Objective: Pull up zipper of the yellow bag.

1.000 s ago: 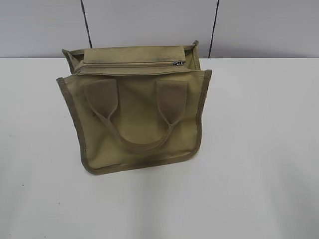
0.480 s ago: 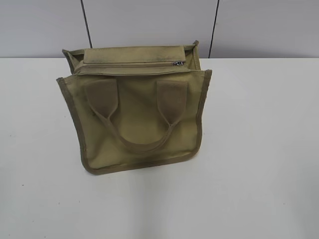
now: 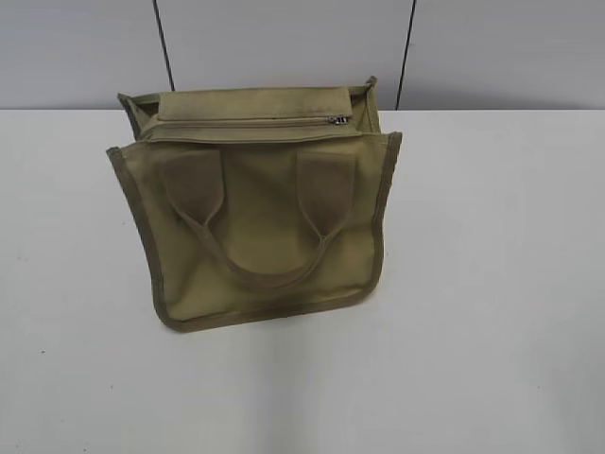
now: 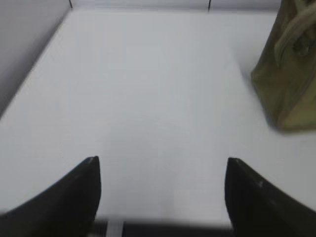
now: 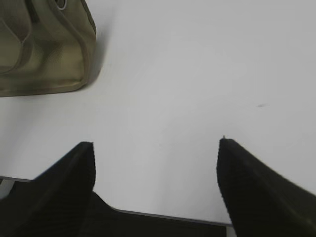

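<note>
Nothing has shifted: yellow bag (image 3: 260, 227) and zipper (image 3: 250, 122) show whole for me only from outside; my left gripper (image 4: 163, 165) and right gripper (image 5: 155, 148) hang spread, empty.

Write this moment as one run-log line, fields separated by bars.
yellow bag on table | zipper pull at right end | left end effector open, empty | right end effector open, empty

Right pincer (image 5: 155, 148) gapes over table (image 5: 197, 74), yellow bag (image 5: 44, 54) far-left.
</note>
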You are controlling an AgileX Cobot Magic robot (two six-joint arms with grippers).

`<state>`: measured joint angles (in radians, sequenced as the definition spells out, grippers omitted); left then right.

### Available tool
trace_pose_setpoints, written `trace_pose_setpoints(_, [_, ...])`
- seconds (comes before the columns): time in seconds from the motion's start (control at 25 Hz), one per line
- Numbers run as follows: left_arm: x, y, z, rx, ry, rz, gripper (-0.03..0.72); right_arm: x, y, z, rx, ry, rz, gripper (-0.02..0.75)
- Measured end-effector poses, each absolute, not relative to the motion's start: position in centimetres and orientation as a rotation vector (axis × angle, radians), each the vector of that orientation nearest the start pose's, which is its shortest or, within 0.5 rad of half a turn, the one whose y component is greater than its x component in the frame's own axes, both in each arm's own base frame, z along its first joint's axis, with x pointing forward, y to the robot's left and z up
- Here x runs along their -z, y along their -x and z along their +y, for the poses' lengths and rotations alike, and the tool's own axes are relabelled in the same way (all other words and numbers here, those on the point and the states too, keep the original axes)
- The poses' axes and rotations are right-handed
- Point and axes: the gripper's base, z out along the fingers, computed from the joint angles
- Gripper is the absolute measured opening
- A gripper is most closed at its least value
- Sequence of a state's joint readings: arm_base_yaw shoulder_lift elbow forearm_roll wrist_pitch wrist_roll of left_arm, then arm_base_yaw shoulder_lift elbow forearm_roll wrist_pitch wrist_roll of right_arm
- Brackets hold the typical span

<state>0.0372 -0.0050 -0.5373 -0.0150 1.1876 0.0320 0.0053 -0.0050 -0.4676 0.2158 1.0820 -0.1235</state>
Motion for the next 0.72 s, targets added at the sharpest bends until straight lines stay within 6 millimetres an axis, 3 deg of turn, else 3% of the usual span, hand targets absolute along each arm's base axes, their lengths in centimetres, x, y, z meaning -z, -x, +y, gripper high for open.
trace_pose_setpoints(0.04, [-26.79,2.04,-0.23,-0.017,0.001,2.239,0.584,-26.81,0.4,1.73,-0.19,0.143,2.074,0.585])
trace_pose_setpoints(0.72, [-26.79,2.07,-0.21,-0.02,0.002,2.23,0.517,-26.88,0.41,1.91,-0.218,0.143,2.067,0.585])
